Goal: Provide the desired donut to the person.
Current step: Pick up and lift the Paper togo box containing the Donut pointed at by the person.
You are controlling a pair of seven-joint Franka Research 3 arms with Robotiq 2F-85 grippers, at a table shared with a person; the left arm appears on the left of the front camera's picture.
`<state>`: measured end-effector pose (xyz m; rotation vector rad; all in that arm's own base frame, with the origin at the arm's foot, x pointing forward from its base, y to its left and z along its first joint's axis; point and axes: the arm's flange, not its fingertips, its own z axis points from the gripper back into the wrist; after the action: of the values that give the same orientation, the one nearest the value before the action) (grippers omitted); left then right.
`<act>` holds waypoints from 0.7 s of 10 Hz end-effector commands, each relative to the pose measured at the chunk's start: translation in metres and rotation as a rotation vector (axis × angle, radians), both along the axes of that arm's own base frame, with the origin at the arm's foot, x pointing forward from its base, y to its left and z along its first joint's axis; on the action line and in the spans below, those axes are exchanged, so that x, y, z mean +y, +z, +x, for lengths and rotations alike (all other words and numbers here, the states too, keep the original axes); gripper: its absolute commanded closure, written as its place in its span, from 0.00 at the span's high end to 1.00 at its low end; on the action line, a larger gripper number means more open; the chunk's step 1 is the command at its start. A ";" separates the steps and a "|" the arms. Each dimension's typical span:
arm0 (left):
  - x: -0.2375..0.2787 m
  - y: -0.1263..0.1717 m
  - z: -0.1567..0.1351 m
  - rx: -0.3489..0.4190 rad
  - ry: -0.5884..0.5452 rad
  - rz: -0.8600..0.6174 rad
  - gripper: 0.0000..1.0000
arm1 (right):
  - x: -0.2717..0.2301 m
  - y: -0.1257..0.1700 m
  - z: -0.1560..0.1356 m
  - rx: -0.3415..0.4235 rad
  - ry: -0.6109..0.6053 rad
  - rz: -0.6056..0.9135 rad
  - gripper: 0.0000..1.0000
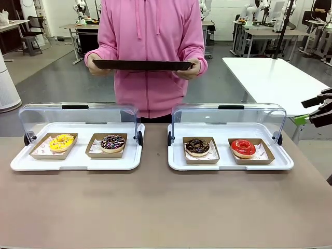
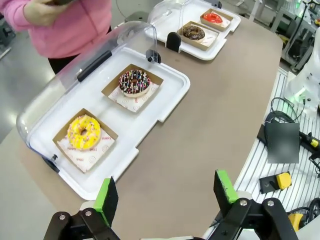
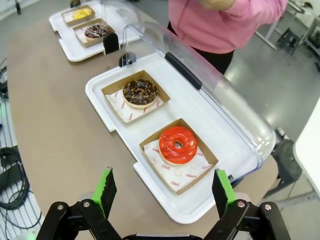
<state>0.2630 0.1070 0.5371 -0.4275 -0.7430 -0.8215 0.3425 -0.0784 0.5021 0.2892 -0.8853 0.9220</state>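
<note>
Person in a pink hoodie stands at the far side of the table, both hands holding a flat dark tray at waist height. Two white display trays sit side by side on the table, clear lids flipped up at the back. Left display tray: yellow sprinkled donut and chocolate sprinkled donut. Right display tray: chocolate crumb donut and red glazed donut. Each donut lies in its own brown cardboard box. Which donut is wanted: cannot tell. Left gripper hangs at the left end of the table by the left display tray, fingers spread, holding nothing. Right gripper hangs near the red glazed donut, fingers spread, holding nothing.
</note>
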 end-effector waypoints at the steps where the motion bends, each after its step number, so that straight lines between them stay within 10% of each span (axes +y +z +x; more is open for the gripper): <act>1: -0.047 -0.083 -0.045 0.008 -0.010 -0.018 1.00 | 0.006 -0.020 -0.015 -0.018 0.027 0.038 1.00; 7: -0.035 -0.076 -0.037 0.031 -0.048 -0.025 1.00 | 0.003 -0.016 -0.011 -0.037 -0.002 0.105 1.00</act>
<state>0.2641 0.1090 0.5200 -0.4812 -0.6868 -0.8393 0.3421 -0.0805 0.5022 0.3534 -0.9370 0.8764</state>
